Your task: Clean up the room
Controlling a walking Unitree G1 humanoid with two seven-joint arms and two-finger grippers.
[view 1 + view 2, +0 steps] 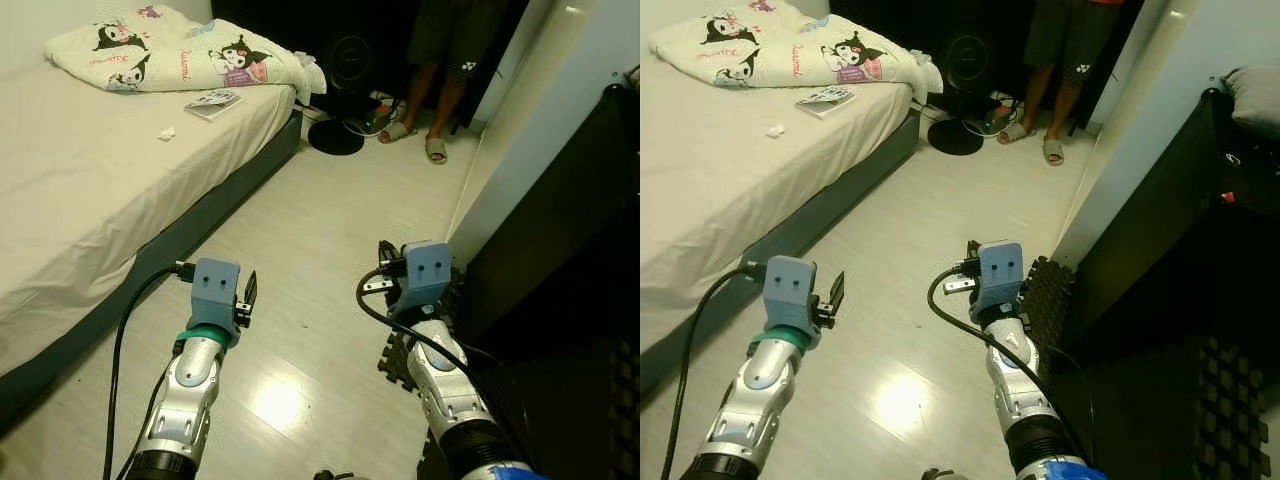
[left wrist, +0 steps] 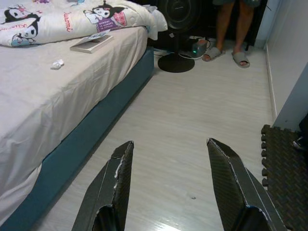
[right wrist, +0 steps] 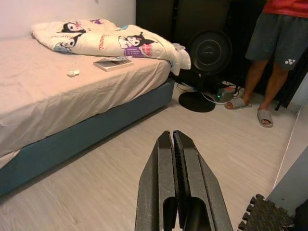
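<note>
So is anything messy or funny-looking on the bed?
Yes. A small crumpled white scrap lies loose on the bare bed, and a book sits askew beside the bunched-up cartoon blanket. They look left out rather than put away.

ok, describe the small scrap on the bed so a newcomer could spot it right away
Start at the large bed with the plain cream sheet along the room's left side. Near its far end lie a rumpled cartoon-print quilt and a thin flat booklet. The small crumpled white scrap sits alone on the bare sheet, nearer than the booklet, far smaller than either neighbour.
</note>
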